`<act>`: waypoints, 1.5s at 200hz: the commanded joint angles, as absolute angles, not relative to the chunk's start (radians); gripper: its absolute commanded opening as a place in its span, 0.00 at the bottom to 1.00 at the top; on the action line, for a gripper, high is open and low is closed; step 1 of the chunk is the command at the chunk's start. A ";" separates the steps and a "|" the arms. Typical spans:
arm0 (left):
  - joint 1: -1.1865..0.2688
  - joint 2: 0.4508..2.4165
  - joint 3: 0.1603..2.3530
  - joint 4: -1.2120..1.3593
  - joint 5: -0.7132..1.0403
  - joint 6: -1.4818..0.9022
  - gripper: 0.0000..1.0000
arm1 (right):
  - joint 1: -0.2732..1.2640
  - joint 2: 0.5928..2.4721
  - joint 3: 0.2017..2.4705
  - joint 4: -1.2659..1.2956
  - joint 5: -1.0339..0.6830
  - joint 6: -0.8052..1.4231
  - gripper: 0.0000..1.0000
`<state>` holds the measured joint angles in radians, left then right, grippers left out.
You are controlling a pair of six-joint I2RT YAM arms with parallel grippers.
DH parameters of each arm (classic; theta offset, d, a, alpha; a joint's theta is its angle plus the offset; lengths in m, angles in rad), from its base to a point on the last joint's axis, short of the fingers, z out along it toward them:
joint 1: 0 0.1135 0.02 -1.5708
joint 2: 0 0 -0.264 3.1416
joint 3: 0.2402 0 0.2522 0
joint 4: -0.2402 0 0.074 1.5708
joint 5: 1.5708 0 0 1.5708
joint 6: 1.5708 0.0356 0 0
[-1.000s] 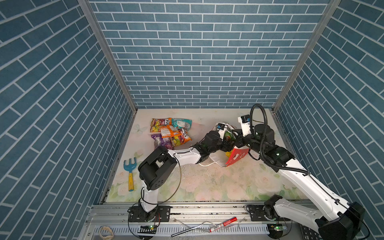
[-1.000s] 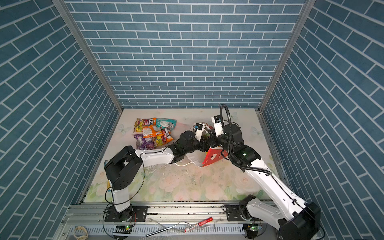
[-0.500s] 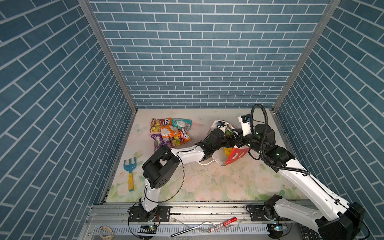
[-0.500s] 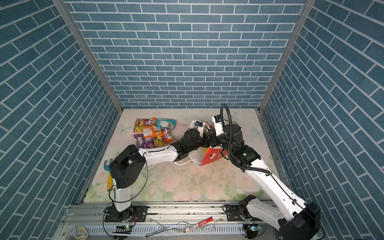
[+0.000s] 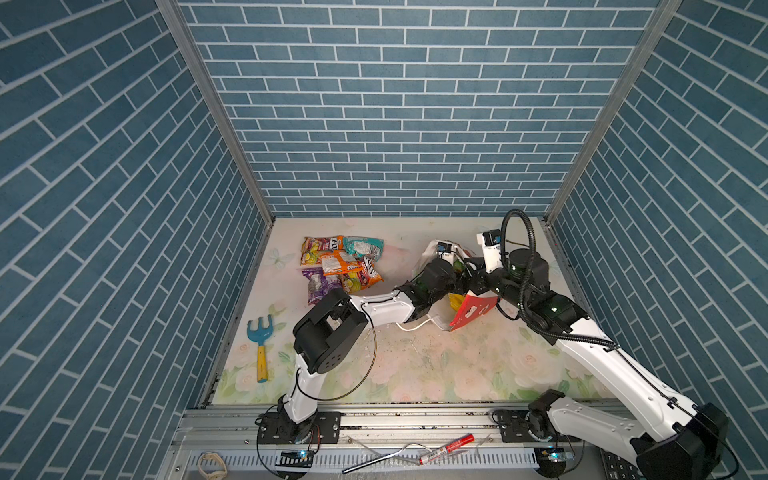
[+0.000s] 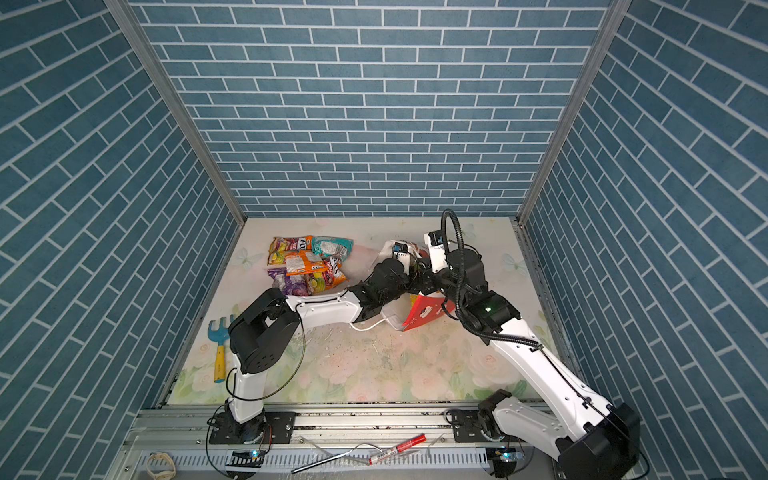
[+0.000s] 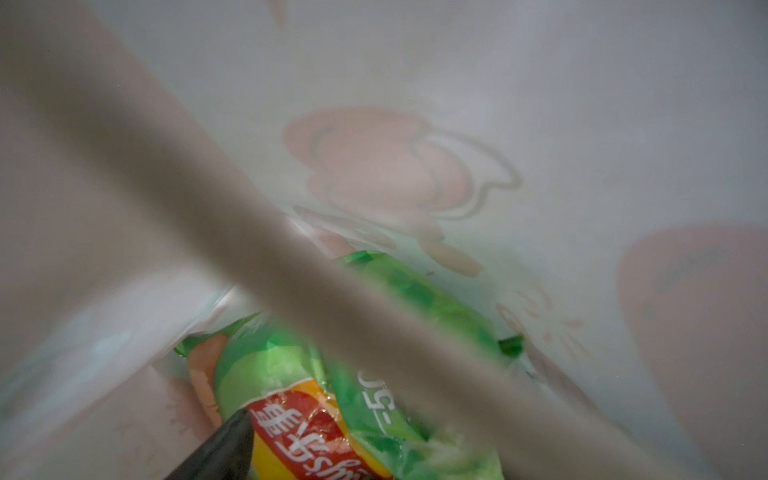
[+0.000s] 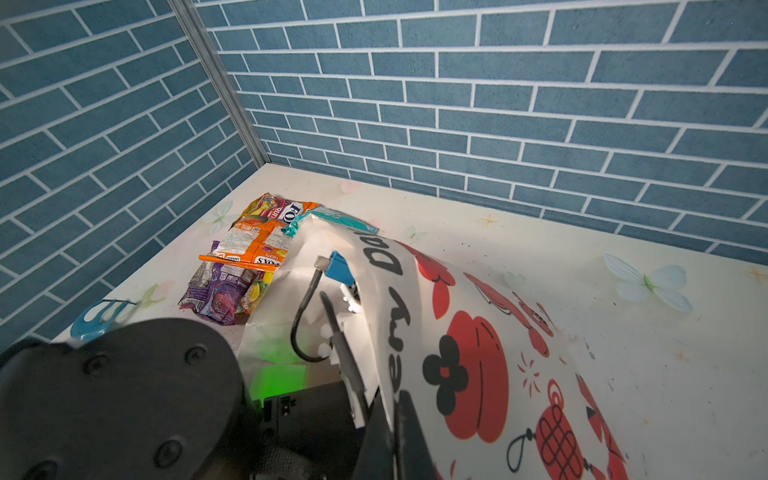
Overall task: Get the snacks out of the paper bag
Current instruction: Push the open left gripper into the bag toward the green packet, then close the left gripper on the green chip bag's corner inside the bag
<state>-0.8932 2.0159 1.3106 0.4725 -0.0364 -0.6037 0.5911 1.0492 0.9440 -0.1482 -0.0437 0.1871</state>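
The paper bag [image 5: 473, 309] lies on its side at centre right, red side up in both top views [image 6: 424, 316]. My left arm reaches into its mouth. In the left wrist view the left gripper [image 7: 374, 453] is inside the white interior [image 7: 415, 124], open around a green chip bag [image 7: 282, 374]. One dark finger [image 7: 224, 444] shows; a blurred band hides the other. My right gripper [image 8: 395, 440] is shut on the bag's printed face [image 8: 478, 353] at the rim [image 5: 478, 284]. Several snacks [image 5: 340, 270] lie piled at the back left [image 6: 309, 268] [image 8: 249, 257].
A blue and yellow toy rake [image 5: 261, 345] lies near the left wall. A white cord handle [image 5: 415, 326] trails from the bag under my left forearm. Blue brick walls close in three sides. A red marker [image 5: 446, 449] lies on the front rail.
My left arm has pushed further into the paper bag, its elbow shifting right. The right arm and the bag have stayed put.
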 commanded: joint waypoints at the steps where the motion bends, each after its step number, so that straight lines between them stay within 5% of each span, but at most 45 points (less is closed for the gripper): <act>1: -0.874 2.070 1.325 0.433 -0.082 -0.614 0.87 | 0.598 1.013 0.936 -0.102 -0.117 0.224 0.00; 59: -0.876 2.115 1.356 0.439 -0.069 -0.562 0.64 | 0.598 1.002 0.923 -0.091 -0.126 0.225 0.00; 97: -0.874 2.124 1.376 0.415 -0.057 -0.553 0.22 | 0.599 0.991 0.923 -0.099 -0.124 0.222 0.00; 135: -0.872 2.105 1.374 0.391 -0.058 -0.535 0.00 | 0.599 0.983 0.915 -0.116 -0.101 0.215 0.00; 300: -0.846 1.921 1.234 0.442 -0.025 -0.540 0.00 | 0.598 0.977 0.899 -0.157 0.016 0.201 0.00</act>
<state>-0.8860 1.9682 1.2602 0.4381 -0.0006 -0.5167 0.5941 1.0019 0.9009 -0.1429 -0.0143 0.1864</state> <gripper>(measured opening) 0.044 0.052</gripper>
